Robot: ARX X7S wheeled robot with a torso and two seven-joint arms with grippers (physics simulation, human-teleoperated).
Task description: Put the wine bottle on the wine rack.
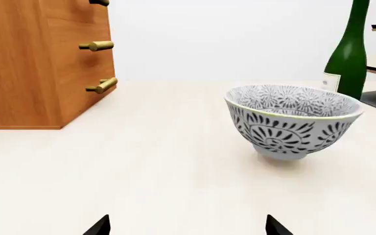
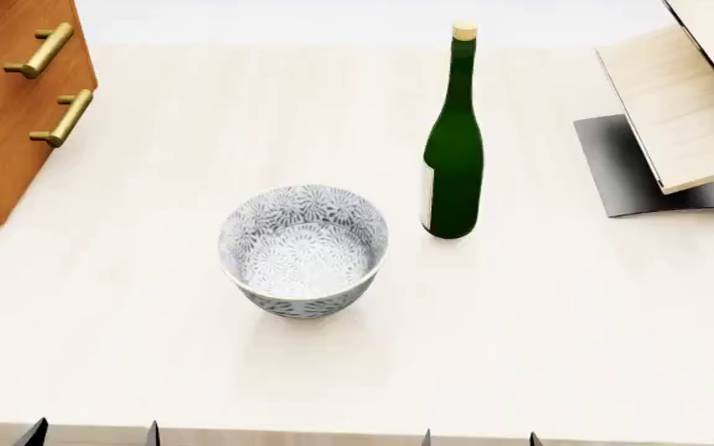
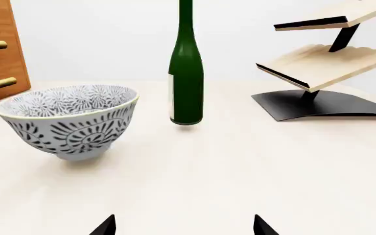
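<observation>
The dark green wine bottle (image 2: 453, 158) stands upright on the pale table, right of the patterned bowl; it also shows as the wine bottle (image 3: 186, 73) and the wine bottle (image 1: 348, 54). The wine rack (image 2: 692, 102), pale slanted boards on a grey base, sits at the far right, and the wine rack (image 3: 322, 63) is beyond and beside the bottle. My left gripper (image 2: 90, 434) and right gripper (image 2: 479, 437) hang at the table's near edge, both open and empty, well short of the bottle. In the wrist views the left gripper (image 1: 188, 226) and right gripper (image 3: 182, 226) show wide-spread tips.
A grey-and-white patterned bowl (image 2: 304, 249) stands near the table's middle, between the left gripper and the bottle. An orange-brown cabinet (image 2: 10, 111) with brass handles fills the far left corner. The table's front edge (image 2: 357, 435) runs just ahead of the fingertips.
</observation>
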